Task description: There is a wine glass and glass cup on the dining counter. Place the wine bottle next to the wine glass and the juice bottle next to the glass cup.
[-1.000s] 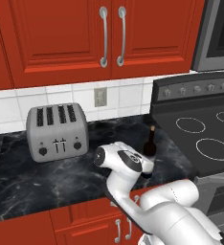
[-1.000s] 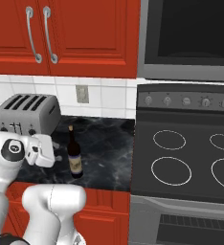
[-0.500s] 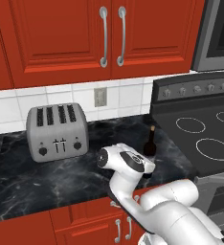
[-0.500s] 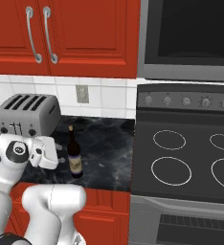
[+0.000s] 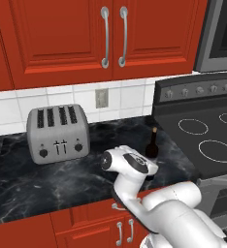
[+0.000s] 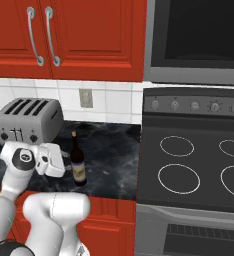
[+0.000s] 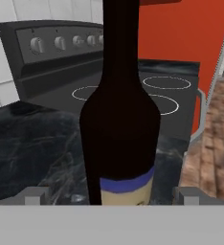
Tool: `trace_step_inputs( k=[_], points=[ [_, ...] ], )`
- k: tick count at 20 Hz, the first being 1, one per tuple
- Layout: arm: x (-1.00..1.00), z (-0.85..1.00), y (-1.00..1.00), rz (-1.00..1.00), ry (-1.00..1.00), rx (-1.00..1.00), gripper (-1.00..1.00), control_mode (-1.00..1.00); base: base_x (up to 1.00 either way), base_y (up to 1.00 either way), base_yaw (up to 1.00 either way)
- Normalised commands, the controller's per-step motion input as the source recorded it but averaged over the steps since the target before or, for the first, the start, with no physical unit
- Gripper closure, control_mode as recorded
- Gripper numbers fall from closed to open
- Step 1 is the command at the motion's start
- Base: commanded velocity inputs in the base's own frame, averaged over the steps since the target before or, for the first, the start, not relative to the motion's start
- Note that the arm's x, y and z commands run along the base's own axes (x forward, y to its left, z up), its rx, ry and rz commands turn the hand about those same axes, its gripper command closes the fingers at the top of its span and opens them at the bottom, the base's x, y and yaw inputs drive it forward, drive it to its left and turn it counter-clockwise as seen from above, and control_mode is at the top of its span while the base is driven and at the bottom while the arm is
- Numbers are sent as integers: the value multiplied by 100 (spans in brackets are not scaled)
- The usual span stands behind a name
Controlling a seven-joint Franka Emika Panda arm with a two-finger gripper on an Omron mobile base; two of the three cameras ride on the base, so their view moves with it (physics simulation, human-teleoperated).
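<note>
Tall slim dark wine bottle (image 6: pixel 78 162) with tan cork-coloured top is standing upright on the narrow black marble worktop (image 6: pixel 111 160), near its front edge. All places taken from the bottle.

In the hand view the bottle (image 7: pixel 119 119) is sitting dead centre and very close, a blue band and cream label low on its body.

Pincer (image 7: pixel 111 196) is standing with its fingers wide apart, one small grey tip (image 7: pixel 35 196) on each side of the bottle's body, at label height; not clamped on it, gaps showing on both sides.

In the right base view the white hand of the arm (image 6: pixel 51 160) is hanging just beside the bottle, on its left.

Silver four-slot toaster (image 6: pixel 28 121) is sitting left of the bottle and further back, near the white tiled wall (image 6: pixel 114 100).

Black glass-top stove with ring markings (image 6: pixel 194 165) is lying right of the bottle.

Red cabinet doors with metal handles (image 6: pixel 64 37) are hanging above it.
</note>
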Motion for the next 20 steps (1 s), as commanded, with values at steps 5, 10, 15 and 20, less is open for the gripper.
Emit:
trace_step_inputs(
  k=[5,10,15,20],
  points=[
    [11,-2,-14,0,0,0,-100,-100,0,0,0],
    [9,-3,-11,0,1,0,-100,-100,0,0,0],
    [11,-8,-6,0,2,0,-100,-100,0,0,0],
    [12,-10,-8,0,3,0,-100,-100,0,0,0]
  ],
)
